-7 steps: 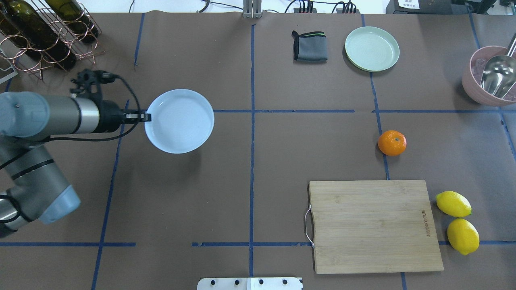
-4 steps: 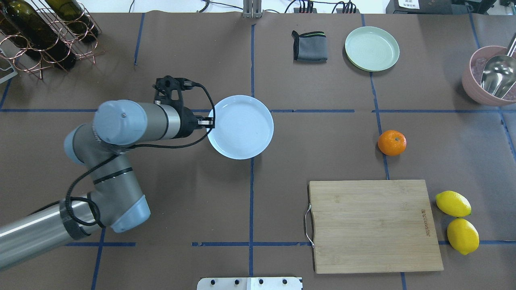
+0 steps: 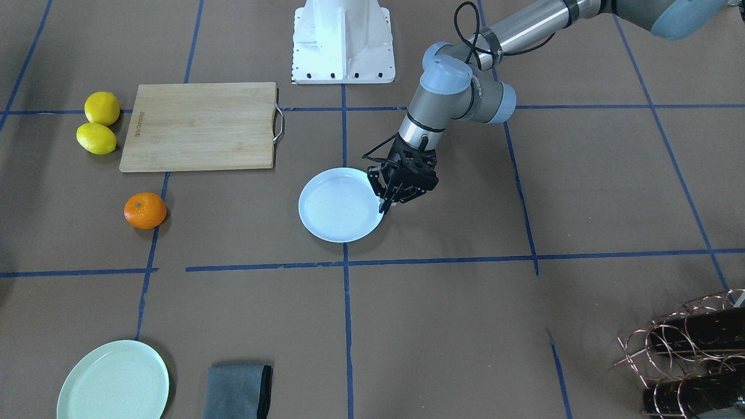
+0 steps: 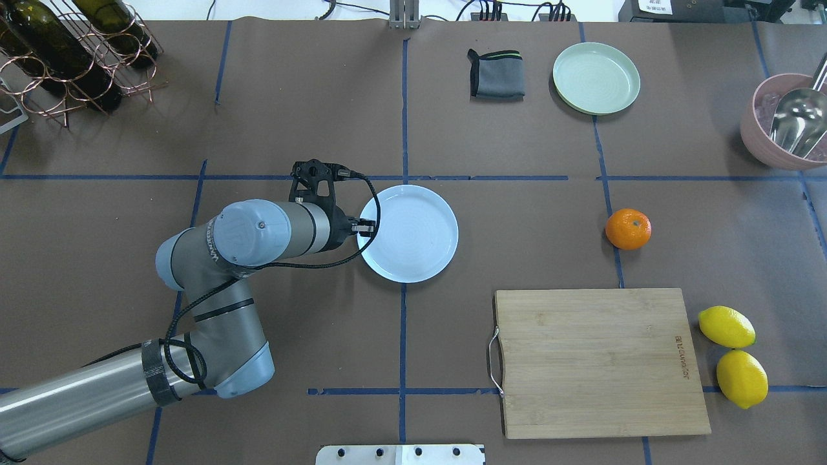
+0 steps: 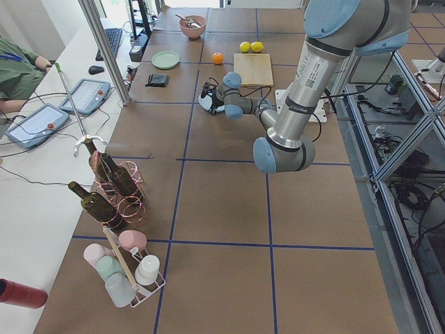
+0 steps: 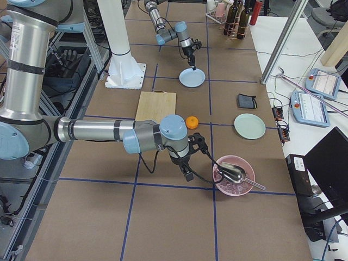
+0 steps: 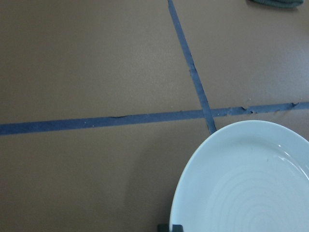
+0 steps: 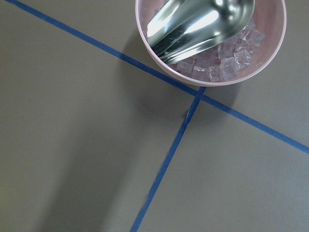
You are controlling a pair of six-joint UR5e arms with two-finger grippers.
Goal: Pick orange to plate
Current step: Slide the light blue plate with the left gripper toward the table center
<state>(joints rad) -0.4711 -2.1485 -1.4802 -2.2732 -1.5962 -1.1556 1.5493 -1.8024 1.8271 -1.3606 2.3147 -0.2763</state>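
The orange [image 4: 628, 228] lies on the brown table right of centre, above the cutting board, also seen in the front view [image 3: 145, 210]. The pale blue-white plate [image 4: 413, 236] sits at the table's centre line, empty. My left gripper [image 4: 365, 227] is shut on the plate's left rim, and in the front view the gripper [image 3: 384, 206] pinches the rim of the plate [image 3: 337, 206] from above. The left wrist view shows the plate [image 7: 251, 188] at lower right. My right gripper [image 6: 188, 175] hangs near the pink bowl, far from the orange; I cannot tell its state.
A wooden cutting board [image 4: 601, 361] lies at the front right, with two lemons [image 4: 727, 327] beside it. A mint-green plate [image 4: 596, 78] and a grey cloth [image 4: 496, 74] lie at the back. A pink bowl [image 4: 756, 129] with ice and a scoop stands far right; a bottle rack [image 4: 71, 51] back left.
My left arm has carried the plate rightward and toward the robot, from the table's left part to the centre line. The orange has not moved.
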